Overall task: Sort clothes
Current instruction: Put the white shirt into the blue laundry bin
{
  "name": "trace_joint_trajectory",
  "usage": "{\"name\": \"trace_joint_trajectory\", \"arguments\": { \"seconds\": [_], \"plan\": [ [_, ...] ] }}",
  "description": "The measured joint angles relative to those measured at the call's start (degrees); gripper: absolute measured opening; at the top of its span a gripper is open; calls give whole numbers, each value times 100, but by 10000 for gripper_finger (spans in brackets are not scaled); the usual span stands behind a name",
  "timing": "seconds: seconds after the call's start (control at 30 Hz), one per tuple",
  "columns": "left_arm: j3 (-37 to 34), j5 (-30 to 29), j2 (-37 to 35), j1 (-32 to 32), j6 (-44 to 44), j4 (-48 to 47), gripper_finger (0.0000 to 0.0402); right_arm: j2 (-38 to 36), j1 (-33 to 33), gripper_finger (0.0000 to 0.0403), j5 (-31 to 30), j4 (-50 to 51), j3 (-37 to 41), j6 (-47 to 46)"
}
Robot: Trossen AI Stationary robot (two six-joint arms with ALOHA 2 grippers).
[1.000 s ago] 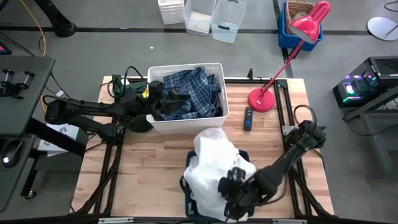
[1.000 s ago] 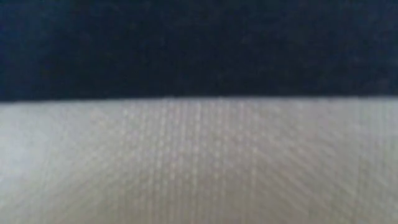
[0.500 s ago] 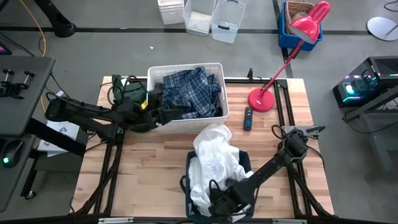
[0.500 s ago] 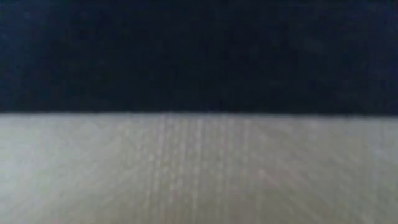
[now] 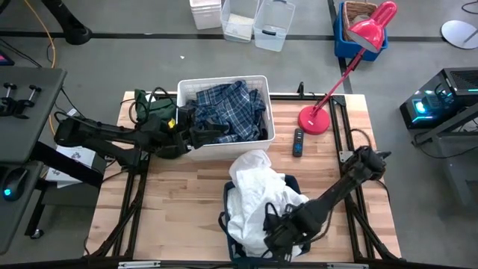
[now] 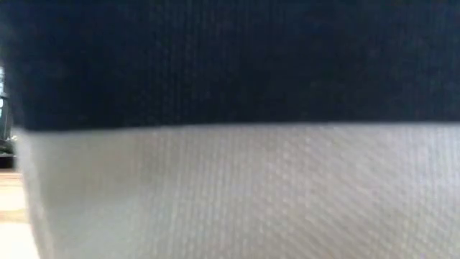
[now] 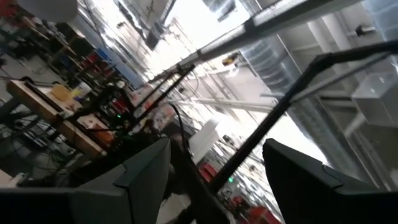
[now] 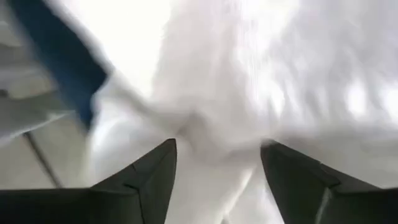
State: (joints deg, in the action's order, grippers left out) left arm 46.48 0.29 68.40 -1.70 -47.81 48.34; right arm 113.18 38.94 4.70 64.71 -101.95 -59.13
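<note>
Clothes lie in three heaps. White garments (image 5: pixel 258 196) are piled loosely, crumpled and soft, in the navy fabric bin (image 5: pixel 292 188) at the near middle of the wooden surface (image 5: pixel 179 194), spilling over its rim. A blue-and-white plaid shirt (image 5: pixel 230 110) fills the white plastic bin (image 5: pixel 224 149) farther back, with a dark garment (image 5: pixel 208 134) heaped outside the bin's left side.

The right pincer (image 5: pixel 278 228) sits low against the white pile at the navy bin's near edge; its wrist view shows the two fingers (image 8: pixel 149 180) spread apart with white cloth just ahead and nothing between them. This looks like the drop-off of a white piece, just let go. The left pincer (image 5: pixel 196 134) reaches over the white bin's left wall, fingers apart, its camera tipped up toward the ceiling.

Next, I judge, the right arm should lift clear without snagging folds, while the left closes on one garment and pulls it free of the plaid shirt.
</note>
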Motion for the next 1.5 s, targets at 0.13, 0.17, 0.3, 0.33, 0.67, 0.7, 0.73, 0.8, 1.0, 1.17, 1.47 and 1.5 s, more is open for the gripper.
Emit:
{"name": "trace_joint_trajectory", "arguments": {
  "seconds": [0.13, 0.17, 0.3, 0.33, 0.67, 0.7, 0.73, 0.8, 1.0, 1.17, 1.47, 1.5],
  "plan": [
    [0, 566, -2, 164, -3, 51, 245, -499, -8, 235, 222, 4, -1, -295],
    [0, 719, -1, 220, -3, 134, 245, -625, -22, 235, 296, 1, -2, -360],
    [-2, 1502, -91, 610, 0, 693, 245, -1213, -129, 236, -121, -61, -4, -749],
    [-2, 1684, -149, 748, 0, 800, 245, -1370, -192, 236, -481, -68, -9, -879],
    [0, 2336, -789, 1582, 359, -929, 245, -1519, -2010, 236, -1862, 775, -22, -1849],
    [0, 2374, -791, 1525, 396, -1257, 245, -1416, -2205, 236, -1766, 893, -22, -1690],
    [-1, 2445, -786, 1461, 401, -1539, 245, -1312, -2386, 236, -1720, 956, -17, -1507],
    [-2, 2521, -778, 1302, 446, -1838, 245, -1148, -2714, 236, -1645, 958, -13, -1175],
    [3, 2843, -1003, 481, 394, -2335, 245, -1035, -3025, 236, -1628, 1361, -13, -505],
    [-2, 1088, -1196, -1042, 1051, -4405, 235, -1370, -2746, 236, -1822, 2190, 17, -634],
    [-2, -3135, -237, -2179, 404, -6383, 78, -2934, -2382, 163, -1176, 660, 2797, -1854],
    [-2, -3124, -9, -2060, 308, -6410, 42, -3124, -2378, 136, -1145, 210, 3229, -2035]
  ]
}}
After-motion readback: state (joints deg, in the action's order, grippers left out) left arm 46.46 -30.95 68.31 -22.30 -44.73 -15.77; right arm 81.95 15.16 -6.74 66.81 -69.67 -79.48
